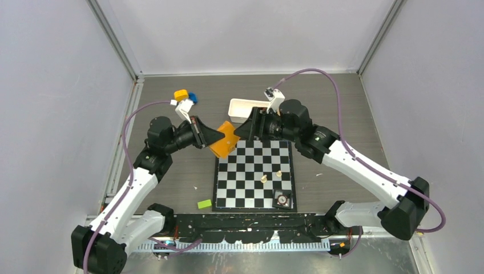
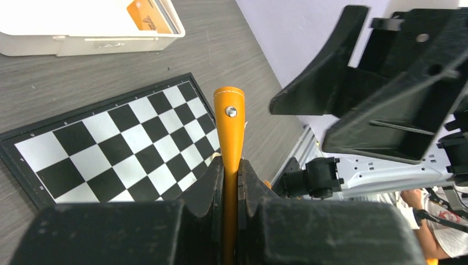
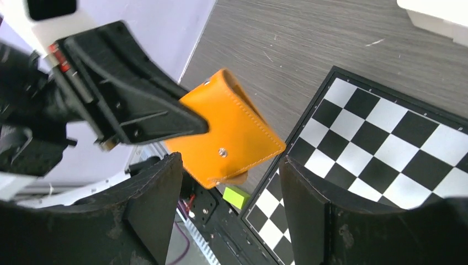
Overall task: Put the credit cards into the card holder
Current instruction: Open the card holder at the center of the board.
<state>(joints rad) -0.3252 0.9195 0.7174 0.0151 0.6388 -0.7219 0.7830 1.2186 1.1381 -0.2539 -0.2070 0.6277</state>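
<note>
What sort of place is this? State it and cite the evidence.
Likely a robot lab test cell: plain walls on aluminium framing enclose a grey table, with props like a chessboard and white tray.

Counting 1 orange card holder (image 1: 224, 145), 1 chessboard (image 1: 251, 165), 1 white tray (image 1: 237, 108), 1 green block (image 1: 204, 204), 2 small pale pieces (image 1: 263, 178) standing on the board, 1 yellow block (image 1: 181, 94), 1 blue block (image 1: 193, 97), 1 dark square item (image 1: 281, 200) sitting at a board corner.

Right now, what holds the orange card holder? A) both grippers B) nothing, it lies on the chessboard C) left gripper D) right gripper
C: the left gripper is clamped on the card holder at its edge, while the right gripper stands open around it, not closed.
</note>
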